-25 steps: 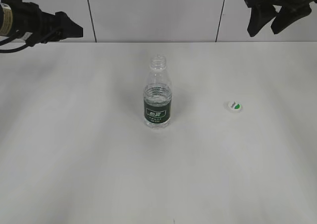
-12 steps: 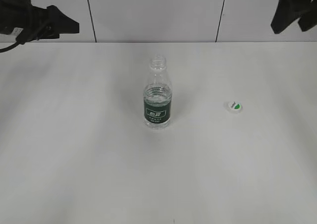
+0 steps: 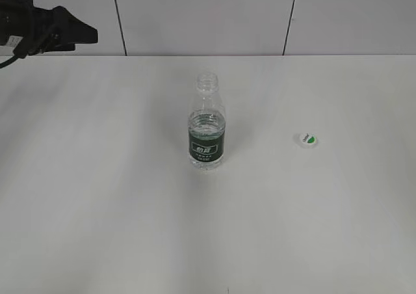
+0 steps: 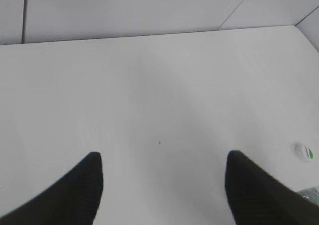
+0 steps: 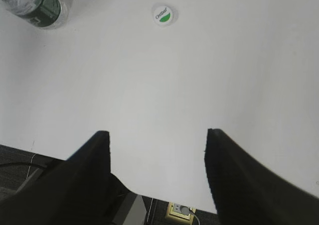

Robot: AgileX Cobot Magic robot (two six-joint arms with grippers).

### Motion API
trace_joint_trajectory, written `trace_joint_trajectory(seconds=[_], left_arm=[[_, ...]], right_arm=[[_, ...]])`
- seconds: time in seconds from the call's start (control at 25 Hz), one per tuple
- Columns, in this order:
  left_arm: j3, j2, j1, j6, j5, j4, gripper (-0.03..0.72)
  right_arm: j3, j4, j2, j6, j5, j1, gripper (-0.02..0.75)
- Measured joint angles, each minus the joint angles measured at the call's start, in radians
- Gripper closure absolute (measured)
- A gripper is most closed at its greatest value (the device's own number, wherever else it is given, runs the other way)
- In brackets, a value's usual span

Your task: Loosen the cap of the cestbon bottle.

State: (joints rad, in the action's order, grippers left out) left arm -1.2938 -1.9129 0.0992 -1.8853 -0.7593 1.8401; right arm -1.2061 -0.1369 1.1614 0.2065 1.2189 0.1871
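Cestbon bottle (image 3: 207, 126) upright near the middle of the white surface (image 3: 97, 209), neck open, no cap on it, dark green label band facing the exterior camera. Cap (image 3: 307, 139) flat on the surface to the right of the bottle, well apart from it, green mark on top visible.

Left pincer (image 4: 162, 185) far to the left of the bottle and behind it, raised above the back edge of the surface; in the exterior view only the dark arm end (image 3: 45, 27) at the top left corner. Jaws apart with a wide gap, nothing between them, only bare surface under them. From the left wrist camera, cap (image 4: 303, 151) small at the right edge, well apart from the right fingertip (image 4: 244, 175), and only a sliver of the bottle (image 4: 310, 192) at the lower right corner, beside the same finger.

Right pincer (image 5: 157, 150) out of the exterior view. In the right wrist view both dark fingers spread wide, empty, hanging over the near edge of the surface, with a socket (image 5: 180, 209) on the floor below. Bottle (image 5: 37, 6) at the upper left corner of this view, cap (image 5: 165, 14) near the top middle, to the right of the bottle; both well apart from the fingertips (image 5: 99, 140), no contact with either.
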Motion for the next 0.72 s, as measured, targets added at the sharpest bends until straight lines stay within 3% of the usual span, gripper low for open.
trace_joint_trajectory(seconds=[0.72], left_arm=[[0.0,0.066,0.0,0.0,-0.033,0.001,0.215]], right_arm=[[0.59,0.028,-0.907,0.0,-0.138,0.0,0.279]])
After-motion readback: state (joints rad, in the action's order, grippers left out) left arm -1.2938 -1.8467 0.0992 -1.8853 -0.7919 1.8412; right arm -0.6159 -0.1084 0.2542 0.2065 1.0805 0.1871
